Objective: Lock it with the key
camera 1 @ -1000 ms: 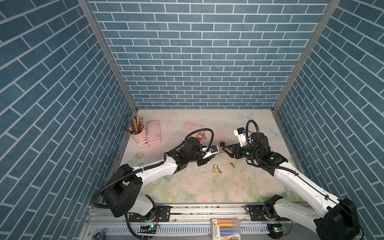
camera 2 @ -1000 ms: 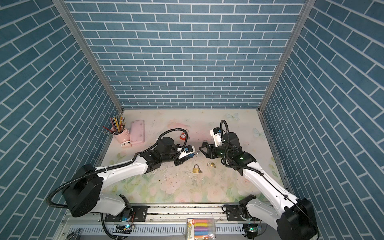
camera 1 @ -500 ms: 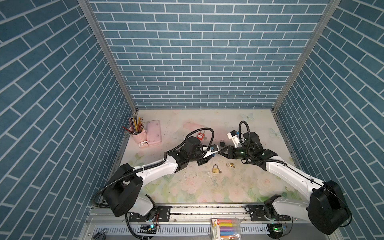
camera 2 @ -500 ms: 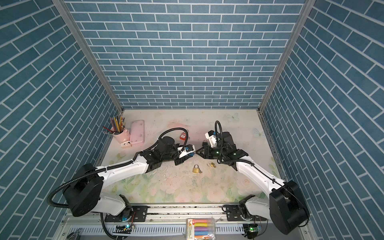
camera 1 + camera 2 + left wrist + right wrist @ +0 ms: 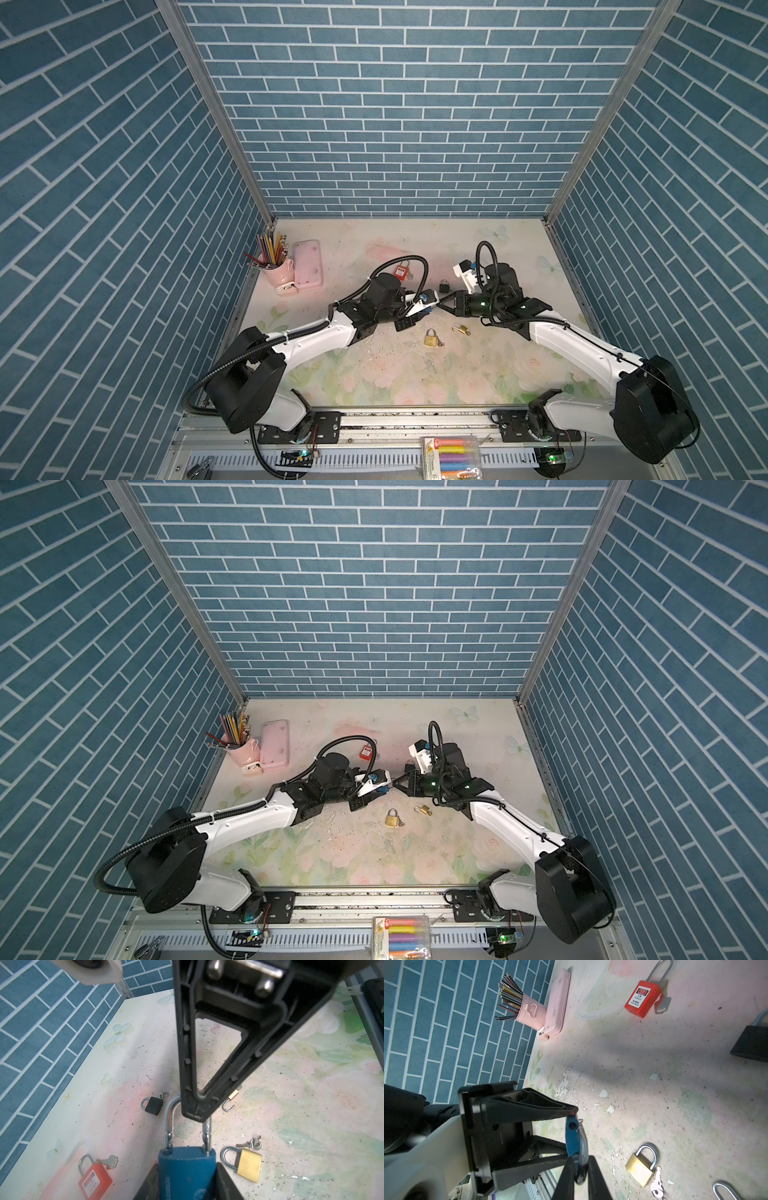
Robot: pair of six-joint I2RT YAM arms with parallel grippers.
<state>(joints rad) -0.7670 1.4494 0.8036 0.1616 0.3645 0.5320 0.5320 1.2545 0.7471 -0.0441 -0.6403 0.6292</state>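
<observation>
My left gripper (image 5: 187,1165) is shut on the body of a blue padlock (image 5: 187,1176) and holds it above the table. The padlock's steel shackle (image 5: 169,1120) stands raised, with one leg out of its hole. My right gripper (image 5: 581,1159) faces it and is shut on the top of that shackle (image 5: 581,1169). In both top views the two grippers meet tip to tip at mid-table (image 5: 438,303) (image 5: 394,783). No key shows in the blue padlock. Which of the loose keys is the task's key I cannot tell.
On the table lie a red padlock (image 5: 94,1180) with a key (image 5: 111,1161), a black padlock (image 5: 153,1105), a brass padlock (image 5: 431,336) with a key (image 5: 252,1144), and a small open brass padlock (image 5: 460,330). A pink pencil cup (image 5: 276,270) and pink case (image 5: 307,264) stand far left.
My right arm has swung left to meet the left gripper, and its jaws have shut on the blue padlock's shackle. The left arm has stayed still.
</observation>
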